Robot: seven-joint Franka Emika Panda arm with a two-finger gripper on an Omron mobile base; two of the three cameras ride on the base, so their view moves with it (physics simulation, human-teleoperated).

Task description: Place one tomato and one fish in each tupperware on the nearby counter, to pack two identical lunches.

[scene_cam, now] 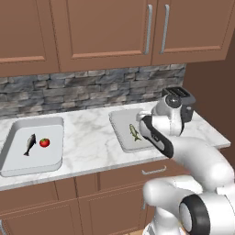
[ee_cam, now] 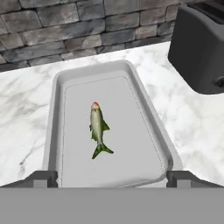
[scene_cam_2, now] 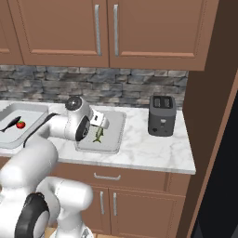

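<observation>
Two trays: both tupperware sit on the counter (scene_cam: 87, 137), well apart.
Left tupperware (scene_cam: 18, 163): holds the dark grey fish (scene_cam: 30, 144) and one tomato (scene_cam: 44, 142), just beside each other on the tray floor.
Right tupperware (ee_cam: 59, 113): holds the yellowish green fish (ee_cam: 98, 129), lying flat near the tray middle, reddish head toward the stone backsplash (ee_cam: 65, 26), tail toward the camera.
Gripper (ee_cam: 111, 177): jaws spread wide, one fingertip at each near corner of the right tupperware, nothing between them; it hangs above the near rim, clear of the fish.
Arm: reaches from the base over the counter edge to the right tupperware.
Toaster (scene_cam_2: 161, 115): dark, upright on the counter, near the right tupperware on its far side from the other tray, not touching it.
Wall cabinets (scene_cam_2: 107, 30): brown, doors closed.
</observation>
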